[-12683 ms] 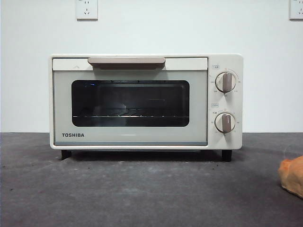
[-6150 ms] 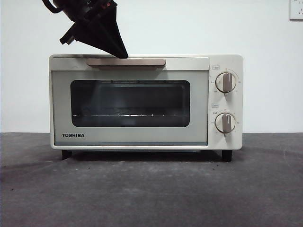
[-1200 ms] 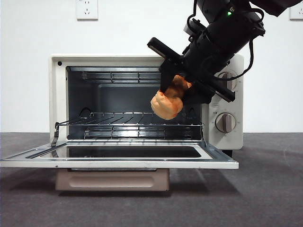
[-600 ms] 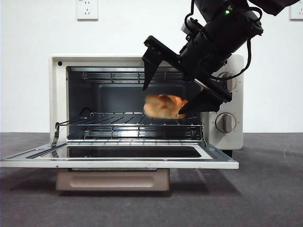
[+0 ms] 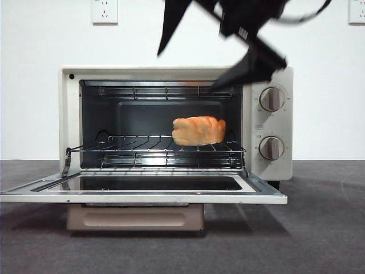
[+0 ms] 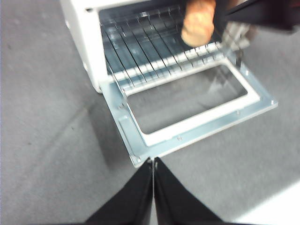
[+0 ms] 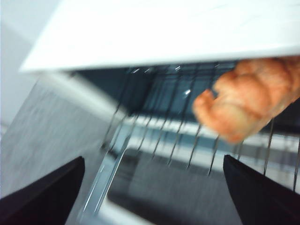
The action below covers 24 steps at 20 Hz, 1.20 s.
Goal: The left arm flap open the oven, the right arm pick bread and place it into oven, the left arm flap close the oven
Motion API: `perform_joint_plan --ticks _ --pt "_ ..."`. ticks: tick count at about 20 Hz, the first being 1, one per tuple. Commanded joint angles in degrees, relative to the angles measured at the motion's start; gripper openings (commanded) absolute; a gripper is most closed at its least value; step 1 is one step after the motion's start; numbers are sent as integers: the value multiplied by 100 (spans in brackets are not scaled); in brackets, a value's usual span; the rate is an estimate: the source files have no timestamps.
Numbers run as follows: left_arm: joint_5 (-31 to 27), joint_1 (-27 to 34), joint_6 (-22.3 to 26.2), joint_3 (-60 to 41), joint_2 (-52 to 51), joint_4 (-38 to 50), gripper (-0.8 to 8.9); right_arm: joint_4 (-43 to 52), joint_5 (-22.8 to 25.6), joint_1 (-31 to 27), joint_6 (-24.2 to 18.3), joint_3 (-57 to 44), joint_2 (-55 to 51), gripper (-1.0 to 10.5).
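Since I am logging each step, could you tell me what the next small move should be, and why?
Probably the right gripper should finish clearing away so the left gripper, jaws shut well above the open door, can flap the door up. The bread already rests on the wire rack inside the TOSHIBA oven, and the right jaws are open, above the opening.
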Motion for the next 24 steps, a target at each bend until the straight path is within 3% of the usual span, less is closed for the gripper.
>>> perform_joint_plan --ticks 1,4,8,12,15,19,24 --pt "81 -20 142 107 341 72 7 -767 -13 225 -695 114 -636 473" --pt "549 219 341 107 850 186 7 -1998 -9 295 -1163 114 -1661 473" --pt "1532 997 575 105 1663 417 7 -3368 323 293 -1523 114 -3042 473" --pt "2570 2048 566 -146 2199 957 7 -4430 459 293 -1508 114 -4247 473" --pt "3523 2813 151 -874 2293 1792 7 -5073 470 295 -1270 120 -4942 473" --pt "3770 3580 -573 -2033 2295 2855 7 -5635 470 293 -1075 122 -5418 473" --pt "3821 4424 -684 -2522 2745 3204 7 -5880 472 295 -1049 122 -5445 473"
